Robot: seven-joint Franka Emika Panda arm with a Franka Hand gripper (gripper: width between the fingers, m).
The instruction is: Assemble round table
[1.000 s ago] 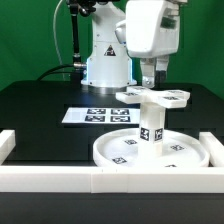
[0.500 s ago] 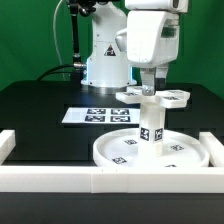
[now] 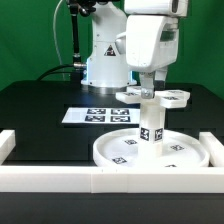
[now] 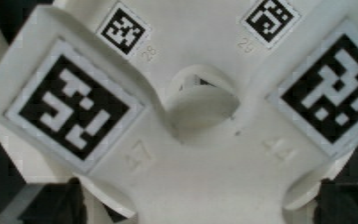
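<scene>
- Presently the white plastic cross-shaped foot [image 3: 152, 96] sits on top of the short white cylindrical leg [image 3: 150, 125], which stands upright at the middle of the large white rimmed round disc [image 3: 150, 150]; the robot seems to be seating or screwing the foot onto the leg.
- The end effector [image 3: 151, 80] hangs directly above the foot's hub; whether its fingers are spread or pinching the foot cannot be told from either view.
- To do this step well, the arm should keep the foot's centre in line with the leg's axis, press straight down, and turn without tilting the leg.
- The wrist view shows the foot's lobes [image 4: 194, 110] close up, with black-and-white square tags on them.
- Count: one disc, one leg, one foot, one arm.
- Beyond the disc on the black tabletop [image 3: 40, 105] lies one marker board [image 3: 97, 115]; a white border bar [image 3: 110, 180] runs in front of the disc.
</scene>
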